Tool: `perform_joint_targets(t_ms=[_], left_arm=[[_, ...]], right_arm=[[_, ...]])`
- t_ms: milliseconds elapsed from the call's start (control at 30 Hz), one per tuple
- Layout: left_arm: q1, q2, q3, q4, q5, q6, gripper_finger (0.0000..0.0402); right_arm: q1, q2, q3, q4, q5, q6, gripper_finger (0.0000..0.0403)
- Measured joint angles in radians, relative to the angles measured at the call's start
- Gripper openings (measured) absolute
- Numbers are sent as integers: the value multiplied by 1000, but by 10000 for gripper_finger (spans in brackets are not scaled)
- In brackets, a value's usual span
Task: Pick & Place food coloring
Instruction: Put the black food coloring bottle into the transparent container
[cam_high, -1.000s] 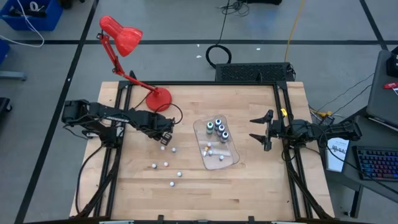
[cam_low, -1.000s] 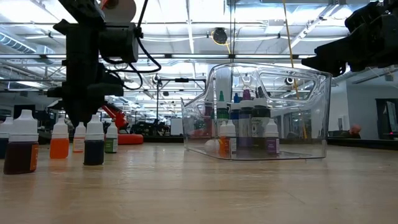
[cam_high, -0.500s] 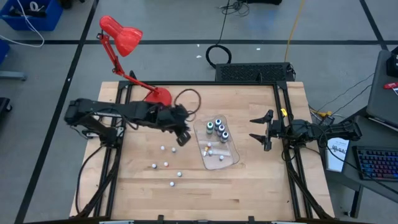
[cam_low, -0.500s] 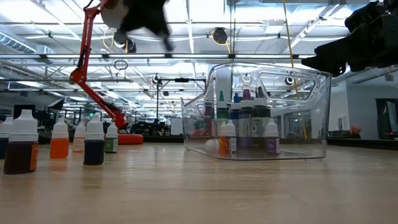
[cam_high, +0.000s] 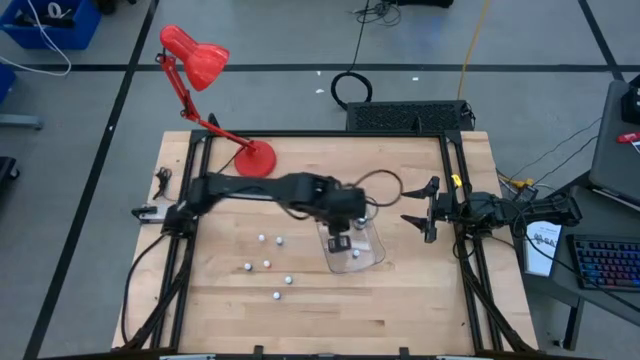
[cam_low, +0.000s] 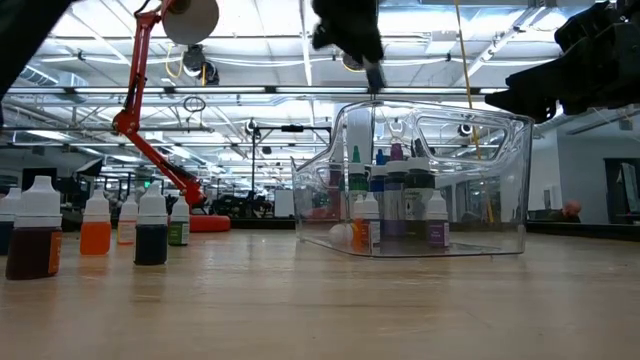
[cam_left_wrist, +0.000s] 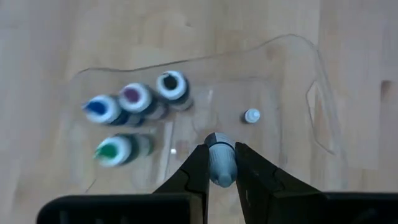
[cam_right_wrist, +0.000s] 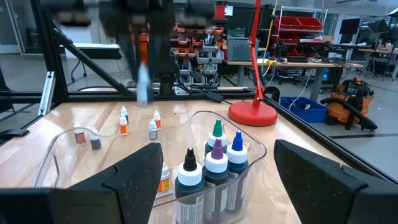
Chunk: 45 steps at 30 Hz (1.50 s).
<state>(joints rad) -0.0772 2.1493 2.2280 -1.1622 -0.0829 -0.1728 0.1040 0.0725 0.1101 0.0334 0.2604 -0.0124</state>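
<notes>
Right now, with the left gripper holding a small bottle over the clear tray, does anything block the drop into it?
Other small bottles could. The left gripper holds the small bottle above a part of the clear tray where small bottles already stand; the four upright bottles and a tiny bottle stand off to the sides.

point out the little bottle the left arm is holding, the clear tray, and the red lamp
little bottle (cam_left_wrist: 220, 163), left wrist view, on its pale body between the fingers.
clear tray (cam_low: 500, 180), low view, on its side wall.
red lamp (cam_high: 194, 53), high view, on its shade.

Grey floor (cam_high: 90, 150) with dark tape lines, red desk lamp (cam_high: 195, 55), blue bin (cam_high: 50, 25), bright ceiling lights (cam_low: 300, 20).
</notes>
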Motion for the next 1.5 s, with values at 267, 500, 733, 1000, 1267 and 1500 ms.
perform_joint_targets(t_ms=[267,500,733,1000,1267,1500], left_arm=[[33,166,47,2,30,42,53],[29,221,48,16,30,38,53],[29,258,37,48,32,28,53],[29,287,37,61,50,14,53],[21,288,5,74,61,1,53],[21,281,-76,129,111,-20,53]], right_arm=[[0,0,0,0,0,0,295],[0,0,0,0,0,0,295],[0,0,0,0,0,0,295],[0,2,1,-6,0,0,295],[0,6,1,-6,0,0,295],[0,6,1,-6,0,0,295]])
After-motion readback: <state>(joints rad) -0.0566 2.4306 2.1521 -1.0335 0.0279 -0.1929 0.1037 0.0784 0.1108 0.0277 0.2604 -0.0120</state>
